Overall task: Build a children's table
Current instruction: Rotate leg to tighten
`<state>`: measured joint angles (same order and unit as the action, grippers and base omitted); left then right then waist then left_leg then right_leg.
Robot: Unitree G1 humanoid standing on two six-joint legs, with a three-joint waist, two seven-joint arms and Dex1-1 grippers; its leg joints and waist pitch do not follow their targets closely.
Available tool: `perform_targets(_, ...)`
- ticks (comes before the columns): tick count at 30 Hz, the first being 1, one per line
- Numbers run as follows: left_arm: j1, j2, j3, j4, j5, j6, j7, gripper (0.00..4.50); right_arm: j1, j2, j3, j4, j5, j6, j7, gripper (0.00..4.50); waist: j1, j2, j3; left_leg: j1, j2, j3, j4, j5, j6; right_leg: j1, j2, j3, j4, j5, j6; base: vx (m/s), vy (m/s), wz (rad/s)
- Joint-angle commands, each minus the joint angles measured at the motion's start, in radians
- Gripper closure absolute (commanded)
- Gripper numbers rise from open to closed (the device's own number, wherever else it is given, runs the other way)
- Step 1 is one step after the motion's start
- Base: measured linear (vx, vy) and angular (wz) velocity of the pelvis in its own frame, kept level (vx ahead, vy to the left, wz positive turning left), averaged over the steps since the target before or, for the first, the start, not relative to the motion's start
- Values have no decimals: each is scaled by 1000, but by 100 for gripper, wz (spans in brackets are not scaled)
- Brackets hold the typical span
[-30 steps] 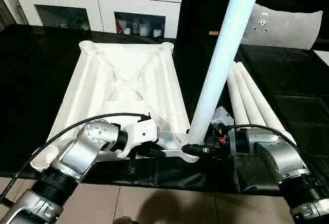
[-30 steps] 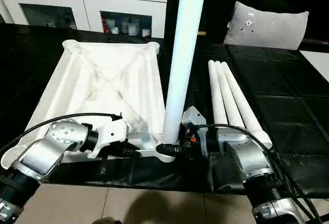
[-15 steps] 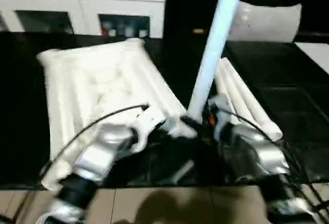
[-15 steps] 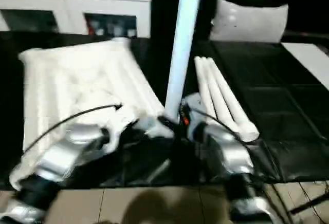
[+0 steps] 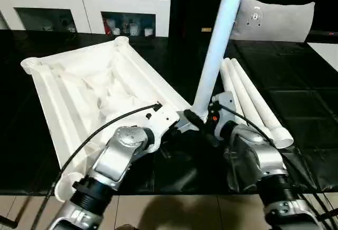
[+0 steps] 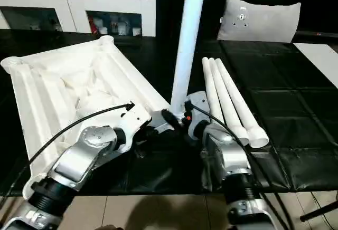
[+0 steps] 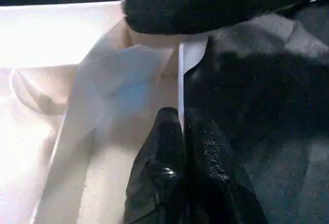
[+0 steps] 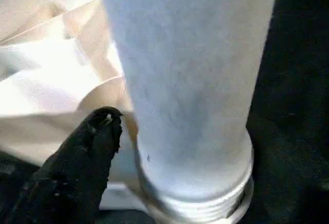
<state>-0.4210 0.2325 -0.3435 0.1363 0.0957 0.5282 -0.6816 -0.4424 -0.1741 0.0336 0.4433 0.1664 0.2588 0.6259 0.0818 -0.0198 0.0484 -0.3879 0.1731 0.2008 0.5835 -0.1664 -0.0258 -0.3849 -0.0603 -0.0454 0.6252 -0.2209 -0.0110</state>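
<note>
While the black work surface [image 5: 296, 98] carries everything, the upturned white table top [image 5: 79, 98] lies across its left half, ribbed underside up, skewed, one corner socket [image 5: 122, 41] toward the far edge, another [image 5: 30, 63] toward the left edge. One leg [image 5: 217, 50] stands upright in the near-right corner socket, well back from the surface's near edge. Three spare legs [image 6: 227, 103] lie side by side on the right half, touching each other. White cabinets [image 5: 84, 8] and a pillow [image 5: 274, 21] sit beyond the far edge.

Head views: both silver forearms meet at the standing leg's base. Right wrist view adds the leg's threaded collar [image 8: 198, 196] seated at the socket, not visible from above.

Left gripper [image 7: 181, 131]: fingers [image 7: 164, 147] pressed together, pinching the top's thin edge rim beside that socket. Right gripper [image 6: 174, 119]: one finger [image 8: 87, 152] stands just beside the leg's base; cannot tell whether it touches or how the jaws stand.
</note>
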Motion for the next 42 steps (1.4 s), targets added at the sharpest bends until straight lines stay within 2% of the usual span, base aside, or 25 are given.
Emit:
perform_targets(1,-18,11,0,-4,6,-71,-21,450,0,-20,12,-30,11,-20,50,21,5,-3,-57,25,64,-35,-63,-193,18,36,-89,48,-85,-140,-179,0,0,0)
perform_targets(3,-19,33,-9,5,6,-92,-46,450,1,-43,13,-29,7,-27,85,6,4,-3,-56,25,64,-34,-63,-189,16,35,-88,48,-83,-134,-182,0,0,0)
perform_targets(5,-17,101,-35,34,5,-177,-130,450,1,-128,29,-31,0,-70,206,6,11,-3,-58,26,65,-34,-61,-182,21,35,-90,49,-82,-120,-183,0,0,0)
perform_targets(6,-17,109,-39,37,4,-189,-141,450,1,-139,31,-32,0,-75,221,6,16,-3,-58,25,63,-36,-61,-184,26,37,-89,46,-84,-124,-180,0,0,0)
perform_targets(7,-16,128,-47,46,2,-220,-169,450,1,-161,39,-34,0,-90,256,6,16,-3,-58,28,64,-32,-59,-179,26,35,-89,49,-81,-106,-183,0,0,0)
perform_targets(11,-12,191,-79,57,-6,-306,-274,450,7,-226,72,-51,22,-92,403,6,18,-2,-58,27,65,-34,-60,-189,35,36,-89,46,-78,-97,-198,0,0,0)
perform_targets(14,-8,221,-93,53,-27,-331,-352,450,9,-250,95,-54,30,-92,477,6,22,-2,-59,29,67,-33,-59,-195,36,35,-90,46,-77,-101,-209,0,0,0)
perform_targets(16,-8,239,-102,50,-35,-338,-388,450,9,-256,110,-51,33,-90,506,6,25,-2,-58,30,68,-32,-60,-193,35,33,-89,46,-75,-97,-215,0,0,0)
perform_targets(17,-8,244,-105,52,-36,-346,-399,450,9,-258,114,-49,36,-91,516,35,28,-2,-58,31,68,-32,-60,-195,33,32,-89,46,-75,-103,-217,0,0,0)
perform_targets(21,-13,257,-111,66,-49,-377,-449,450,16,-249,132,-49,44,-79,556,62,33,-1,-57,33,70,-32,-63,-219,17,30,-91,47,-77,-134,-215,0,0,0)
perform_targets(23,-17,257,-110,73,-50,-384,-455,450,19,-244,137,-47,48,-73,564,90,33,-2,-57,33,70,-33,-64,-226,10,30,-92,47,-77,-142,-213,0,0,0)
perform_targets(25,-18,256,-110,75,-50,-386,-457,450,19,-243,139,-47,50,-72,566,96,34,-2,-57,32,70,-34,-65,-228,7,31,-94,47,-77,-148,-210,0,0,0)
perform_targets(27,-21,255,-110,80,-51,-389,-459,450,21,-241,142,-47,52,-65,572,127,33,-2,-58,32,70,-34,-65,-225,6,31,-93,47,-77,-147,-208,0,0,0)
perform_targets(31,-21,250,-108,85,-56,-394,-464,450,28,-239,148,-48,57,-60,579,145,33,-2,-58,32,70,-34,-64,-219,9,32,-94,48,-77,-142,-210,0,0,0)
perform_targets(35,-17,245,-101,87,-63,-392,-470,450,35,-231,143,-49,66,-50,587,189,33,-2,-59,31,69,-34,-64,-212,11,32,-93,46,-75,-128,-214,0,0,0)
perform_targets(38,-12,240,-96,87,-72,-388,-468,450,44,-223,142,-55,70,-43,587,195,33,-3,-59,31,69,-33,-63,-212,12,32,-92,47,-76,-130,-214,0,0,0)
perform_targets(42,5,209,-62,53,-107,-332,-432,450,62,-188,138,-85,96,-1,552,199,32,-2,-59,31,70,-33,-64,-212,11,32,-92,46,-73,-120,-219,0,0,0)
